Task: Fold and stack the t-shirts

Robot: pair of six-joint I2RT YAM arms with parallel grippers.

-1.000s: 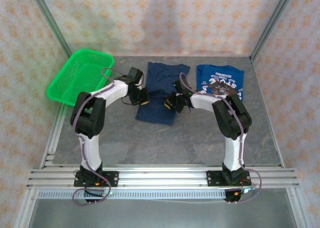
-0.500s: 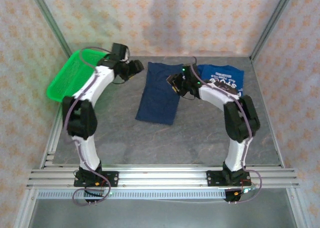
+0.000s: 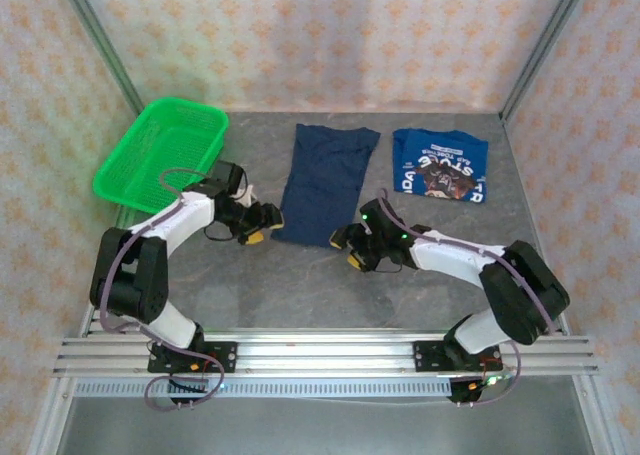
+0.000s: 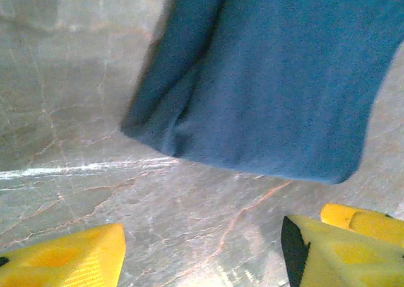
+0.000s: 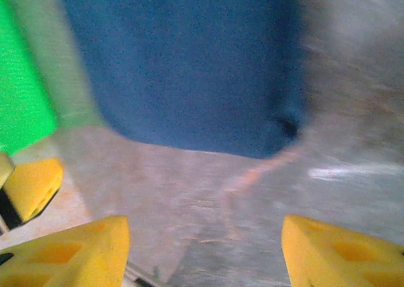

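Note:
The navy t-shirt (image 3: 326, 182) lies on the table as a long, narrow folded strip, its near hem towards the arms. A brighter blue t-shirt (image 3: 440, 165) with white lettering lies folded to its right. My left gripper (image 3: 266, 225) sits low beside the hem's left corner, and my right gripper (image 3: 348, 245) sits by the right corner. In the left wrist view the navy t-shirt (image 4: 271, 79) lies just ahead of the left gripper (image 4: 202, 255), which is open over bare table. The right gripper (image 5: 202, 252) is open too, short of the navy t-shirt (image 5: 189, 66).
A green mesh basket (image 3: 160, 153) stands at the back left and shows as a green blur (image 5: 22, 91) in the right wrist view. Metal frame rails run along the near edge (image 3: 320, 350). Patterned walls close in the back and both sides.
Both grippers were shut near the middle of the navy t-shirt, then opened. The arms swung up to its far end and have come back down to its near hem.

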